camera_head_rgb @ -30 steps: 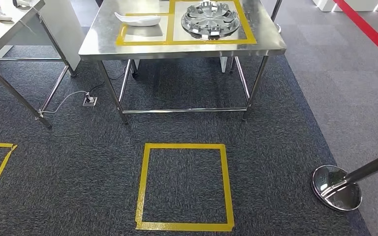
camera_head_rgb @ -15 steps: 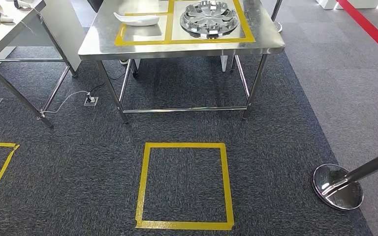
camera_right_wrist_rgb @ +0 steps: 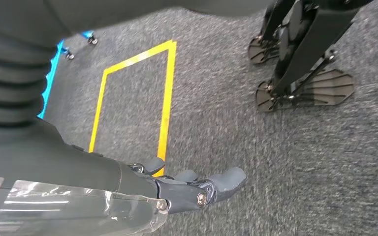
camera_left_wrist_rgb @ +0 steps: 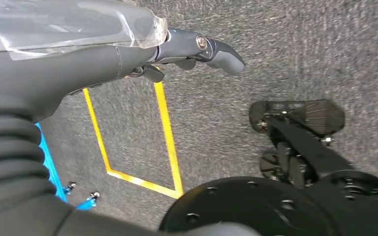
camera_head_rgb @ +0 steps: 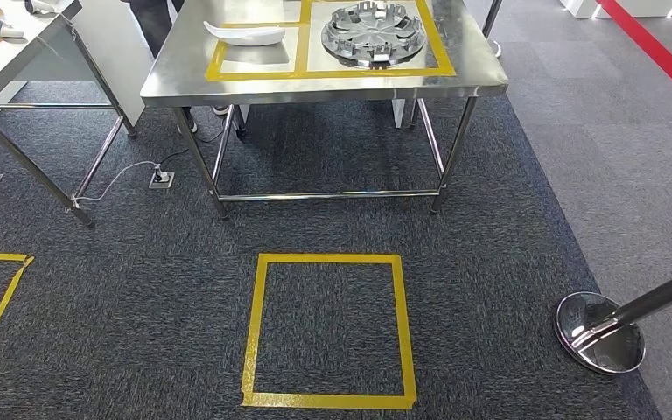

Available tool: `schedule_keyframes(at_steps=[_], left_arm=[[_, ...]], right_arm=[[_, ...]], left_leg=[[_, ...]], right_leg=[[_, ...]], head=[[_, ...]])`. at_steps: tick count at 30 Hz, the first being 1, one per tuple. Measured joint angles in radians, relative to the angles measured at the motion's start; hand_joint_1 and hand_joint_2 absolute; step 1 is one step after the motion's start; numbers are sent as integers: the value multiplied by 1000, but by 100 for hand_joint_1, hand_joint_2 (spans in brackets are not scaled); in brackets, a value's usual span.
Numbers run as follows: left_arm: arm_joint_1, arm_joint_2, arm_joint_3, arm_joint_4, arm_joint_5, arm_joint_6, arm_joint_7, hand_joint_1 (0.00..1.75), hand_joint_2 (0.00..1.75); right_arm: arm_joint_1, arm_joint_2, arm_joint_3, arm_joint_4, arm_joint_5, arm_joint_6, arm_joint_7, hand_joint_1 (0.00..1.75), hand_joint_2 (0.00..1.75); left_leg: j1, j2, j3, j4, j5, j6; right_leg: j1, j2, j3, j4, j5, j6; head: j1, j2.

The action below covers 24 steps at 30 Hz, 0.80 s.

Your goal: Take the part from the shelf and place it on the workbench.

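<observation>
Person's legs (camera_head_rgb: pixel 153 22) now behind workbench (camera_head_rgb: pixel 315 83), wheel cover (camera_head_rgb: pixel 373 35) in taped sq.

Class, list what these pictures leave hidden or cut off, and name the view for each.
- Head view: the far end of the steel table is cut by the top edge.
- Head view: the person behind it shows legs alone.
- Head view: the stanchion pole leaves at the right edge.

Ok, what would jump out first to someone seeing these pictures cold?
Probably the yellow tape square on the dark carpet, right ahead in the head view. Beyond it stands the steel workbench, with a round silver wheel cover and a white curved part lying in taped boxes.
</observation>
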Motion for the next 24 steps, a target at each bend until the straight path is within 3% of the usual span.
schedule_keyframes(at_steps=[8, 24], left_arm=[[26, 4, -58, -21, 26, 16, 22, 0, 0], [32, 7, -78, -29, 26, 16, 25, 0, 0]], right_arm=[[21, 0, 124, -33, -186, -16, -8, 0, 0], [27, 1, 169, -47, -196, -20, -10, 0, 0]], left_leg=[[0, 0, 0, 0, 0, 0], [0, 0, 0, 0, 0, 0]], right_leg=[[0, 0, 0, 0, 0, 0], [0, 0, 0, 0, 0, 0]], head=[[0, 0], [0, 0]])
